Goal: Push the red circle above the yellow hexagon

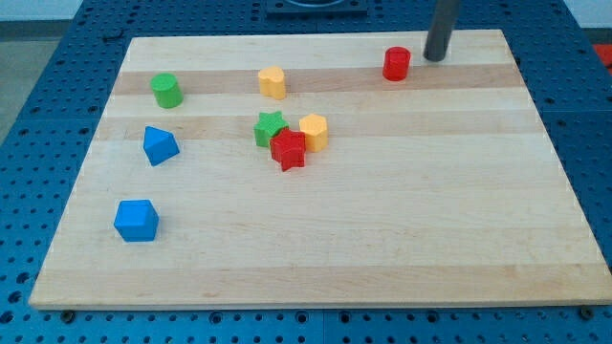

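Red circle sits near the view's top, right of centre, on the pale wooden worktop. It stands upright as a short cylinder, round face up, so it has no long axis along the board and no heading to speak of. And there's my tip, just beside it on the view's right and a touch higher up the view; there seems to be a sliver of board between the two, though from this angle I cannot be sure they are apart. The rod comes straight down from the view's top edge. No fingers on this rig, just the bare rod end, so nothing opens, closes or grips.

Over to the yellow hexagon: it sits near the board's middle, well below and to the left of the red circle. It is packed in tight with a red star, which touches it at lower left, and a green star just left of that pair. A yellow heart-like block sits alone above the cluster. On the view's left, a green cylinder up top, a blue block below it, and a second blue block lower still, all well apart.
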